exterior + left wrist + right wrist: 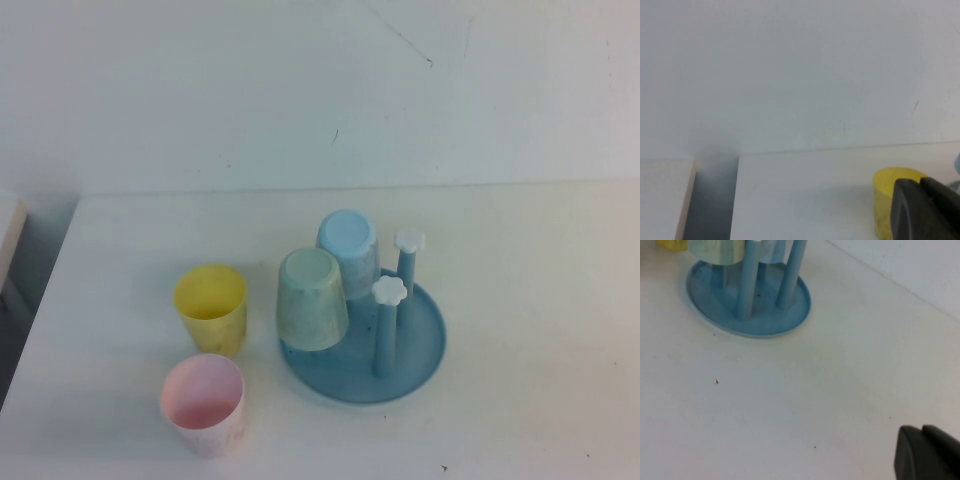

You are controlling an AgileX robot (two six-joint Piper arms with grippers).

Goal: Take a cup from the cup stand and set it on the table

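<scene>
The pink cup (203, 403) stands upright, mouth up, on the white table (540, 300) at the front left, apart from the blue cup stand (425, 355). The stand holds an upturned mint-green cup (312, 299) and an upturned light blue cup (349, 250). Two pegs with white flower knobs (388, 292) are bare. Neither gripper shows in the high view. My left gripper (921, 184) is shut and empty, near the yellow cup (886, 200). My right gripper (921, 432) is shut and empty above bare table, away from the stand (790, 315).
The yellow cup (211, 308) stands upright on the table behind the pink cup, left of the stand. The table's left edge borders a gap and a beige surface (665, 195). A white wall rises behind the table's far edge.
</scene>
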